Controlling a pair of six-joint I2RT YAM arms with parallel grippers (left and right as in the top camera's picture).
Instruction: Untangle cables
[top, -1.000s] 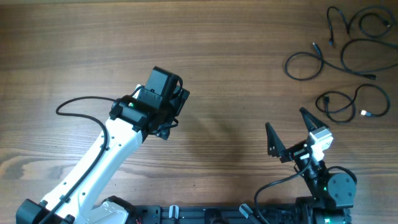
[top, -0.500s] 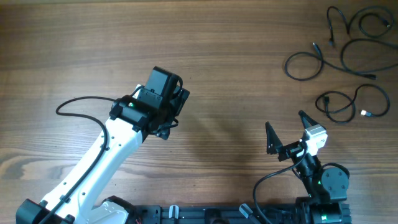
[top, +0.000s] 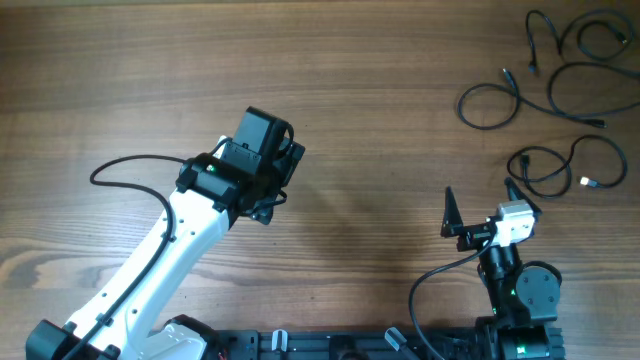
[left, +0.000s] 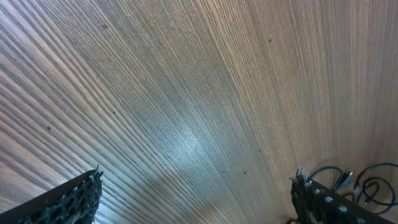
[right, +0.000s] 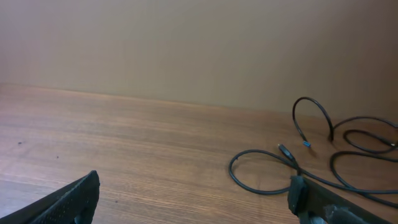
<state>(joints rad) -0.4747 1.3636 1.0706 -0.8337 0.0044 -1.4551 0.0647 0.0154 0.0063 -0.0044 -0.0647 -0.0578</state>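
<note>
Four entries, by size.

1. Table (top: 400, 80): wood-grain top, bare across the left and middle.

2. Left arm (top: 170, 250): white, reaching from the near left edge toward the middle of the table. The left gripper (left: 196, 202) points down at bare wood with its fingers spread wide and nothing between them. The cords show only at the lower right corner of its wrist view, well apart from it.

3. Right arm (top: 515, 290): folded low at the near right edge. The right gripper (top: 487, 205) has its fingers spread wide and holds nothing. This is judged the arm for the coming reach, being much the nearer.

4. Cables (top: 560, 90): several thin black cords in loose curls, gathered at the far right corner, ahead of the right gripper and a little to its right.
   - The nearest cord (top: 560, 165) lies just beyond the fingertips. Its length runs left to right, across the line of reach.
   - It ends in a whitish tip (top: 585, 182).
   - The farther curls cross one another in places. Whether any are knotted cannot be told.
</note>
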